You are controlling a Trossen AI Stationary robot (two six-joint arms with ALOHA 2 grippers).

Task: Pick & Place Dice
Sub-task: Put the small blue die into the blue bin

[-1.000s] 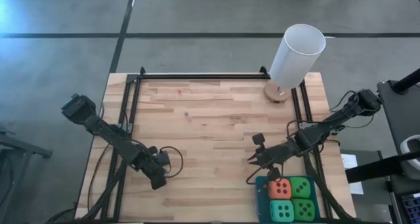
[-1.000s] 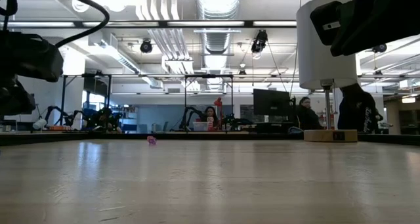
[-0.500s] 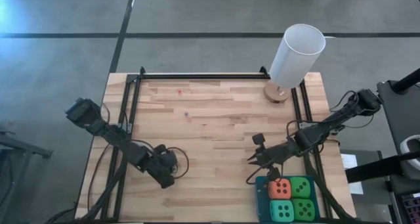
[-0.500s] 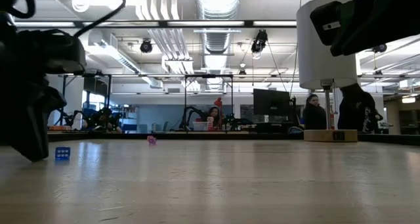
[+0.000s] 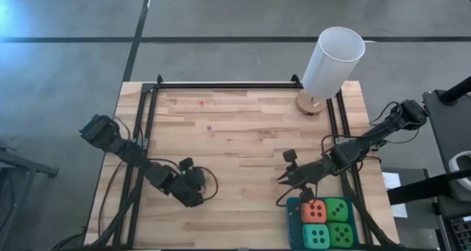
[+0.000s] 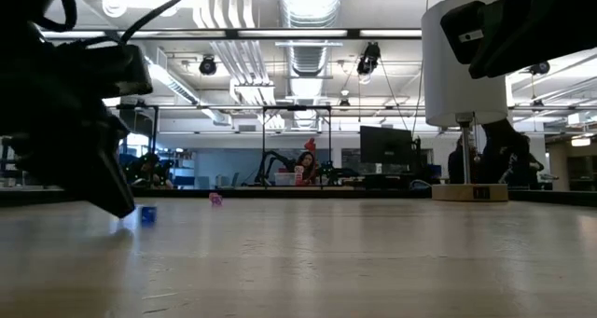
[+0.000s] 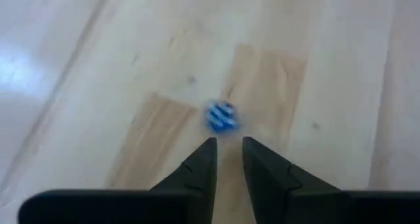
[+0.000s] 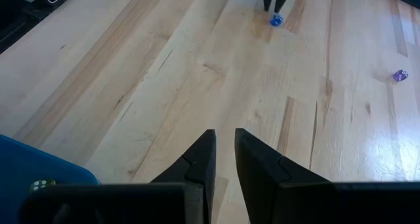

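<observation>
Left fingers [image 7: 210, 152], slightly parted and empty, hover low at the worktop's [image 5: 243, 133] seven o'clock, a tiny blue die [image 7: 222, 115] just beyond their tips. Right fingers [image 8: 209, 140], nearly clenched on nothing, wait at five o'clock beside the blue tray [image 5: 292, 205] holding four larger dice [image 5: 314, 212].

**Nothing to read on this table**

No lettering, label, brand or number can be made out anywhere in these views. The only marks are pips: dark dots on the big soft dice [image 5: 326, 222] in the blue tray [image 5: 293, 207], plain enough to count from above, and pale specks on the little blue die [image 7: 222, 115] lying on the wooden table [image 5: 243, 133], blurred past reading. The screens in the room behind show no legible text either.
</observation>
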